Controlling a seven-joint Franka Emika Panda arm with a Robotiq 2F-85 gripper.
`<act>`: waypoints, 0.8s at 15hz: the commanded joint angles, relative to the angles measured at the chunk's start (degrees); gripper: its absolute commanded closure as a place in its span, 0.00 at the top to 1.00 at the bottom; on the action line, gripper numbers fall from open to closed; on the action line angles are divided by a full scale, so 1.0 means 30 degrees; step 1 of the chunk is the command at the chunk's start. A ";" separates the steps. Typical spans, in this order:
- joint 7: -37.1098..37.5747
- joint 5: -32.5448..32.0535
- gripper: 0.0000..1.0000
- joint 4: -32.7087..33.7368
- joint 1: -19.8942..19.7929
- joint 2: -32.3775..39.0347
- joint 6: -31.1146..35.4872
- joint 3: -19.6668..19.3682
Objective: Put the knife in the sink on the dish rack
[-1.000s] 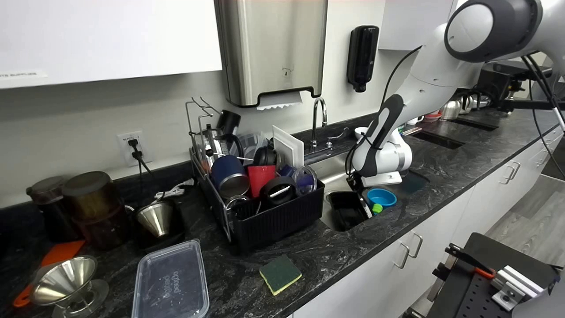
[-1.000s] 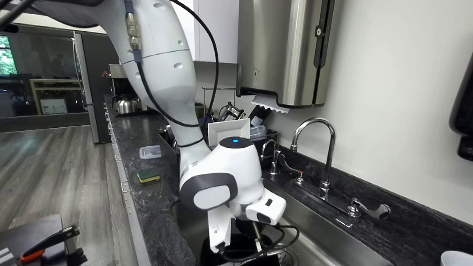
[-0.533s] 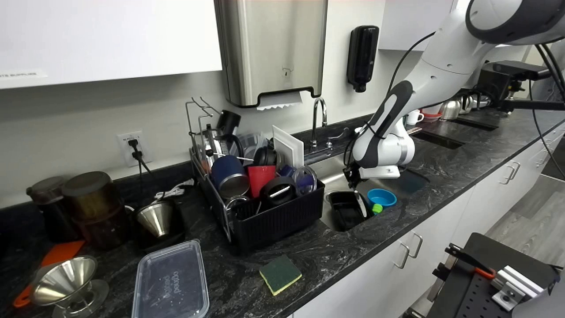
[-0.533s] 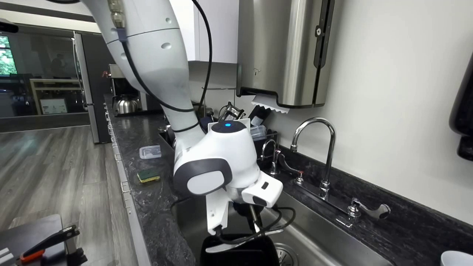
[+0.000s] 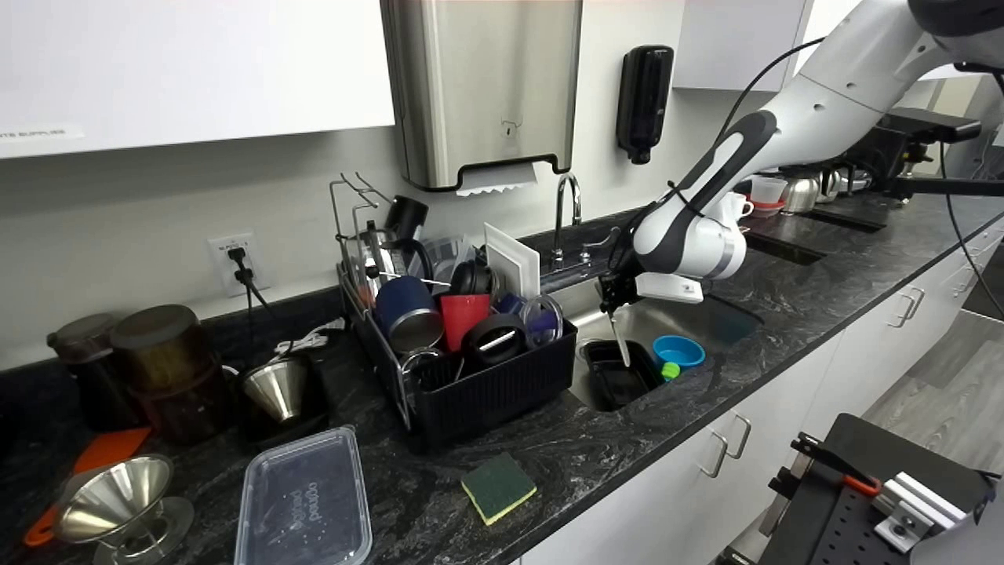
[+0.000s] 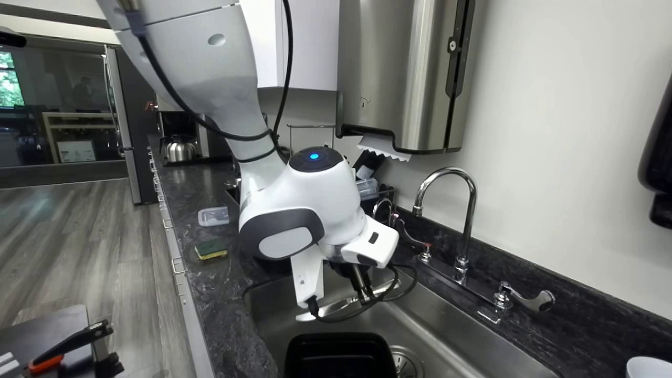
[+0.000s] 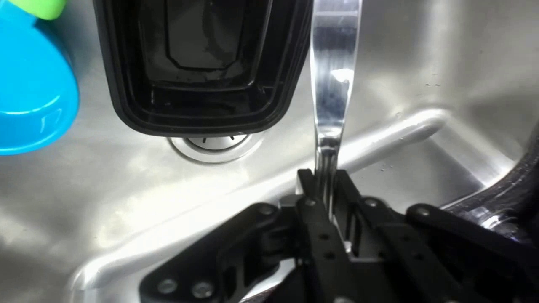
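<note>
Holding the knife (image 7: 334, 80) pinched in the claw (image 7: 324, 177), protruding either side, over the sink (image 6: 441, 325), inside its edges.

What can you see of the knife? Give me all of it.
The knife is shiny and looks like metal. A smooth, broad stretch, probably the blade, narrows to a neck near the hand, which is shut on it; the wrist view cuts off the far end. In both exterior views it hangs slanted over the sink, seemingly clear of the black tub. Only the hand is seen touching it.
</note>
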 commanded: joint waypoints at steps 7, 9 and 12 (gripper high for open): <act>-0.4758 -0.1461 0.04 -0.0463 -1.0089 0.1902 -0.5484 0.8310; -0.5921 -0.0952 0.04 -0.0248 -1.0788 0.1970 -0.7501 0.8673; -0.7339 -0.0109 0.04 0.0167 -1.1016 0.1709 -1.0042 0.8501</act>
